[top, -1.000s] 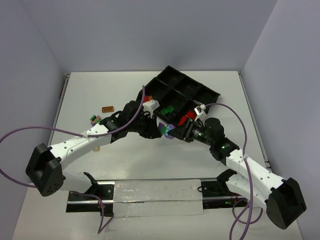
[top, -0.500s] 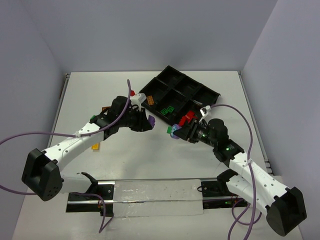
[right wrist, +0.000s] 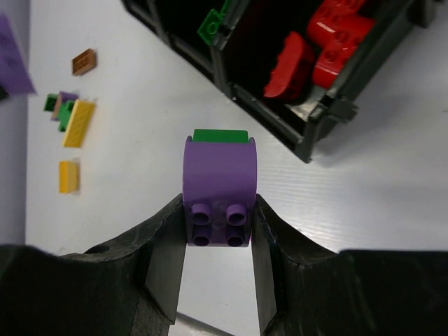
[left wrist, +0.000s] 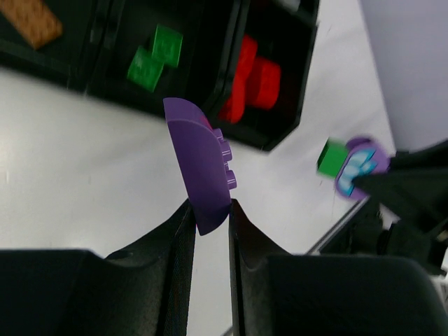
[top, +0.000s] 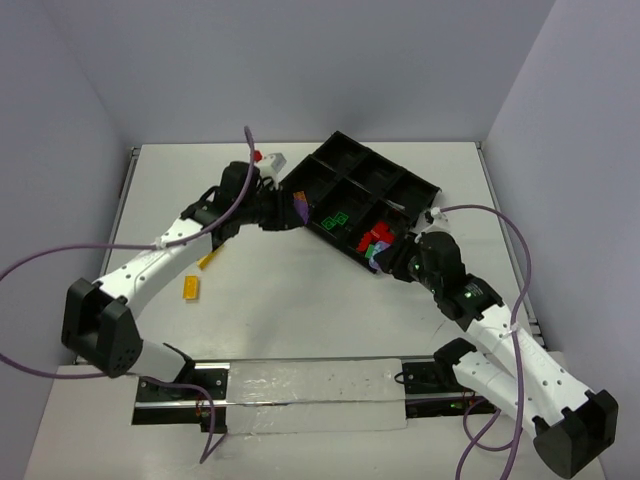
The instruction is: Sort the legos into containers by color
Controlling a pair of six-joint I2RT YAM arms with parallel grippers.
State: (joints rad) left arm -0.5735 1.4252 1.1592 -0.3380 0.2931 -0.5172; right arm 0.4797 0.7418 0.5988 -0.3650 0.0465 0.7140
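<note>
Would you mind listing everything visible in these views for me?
tray: one, black, divided, far side of table.
red legos: several, red, tray's end compartment.
green legos: two, green, neighbouring compartment.
flat lego: one, orange-brown, compartment beyond the green.
loose legos: several, yellow, green, purple, brown, table left of tray.
curved lego: one, purple, in left pincer.
arched lego: one, purple with green, in right pincer.
left pincer: one, black, shut on curved lego.
right pincer: one, black, shut on arched lego.
</note>
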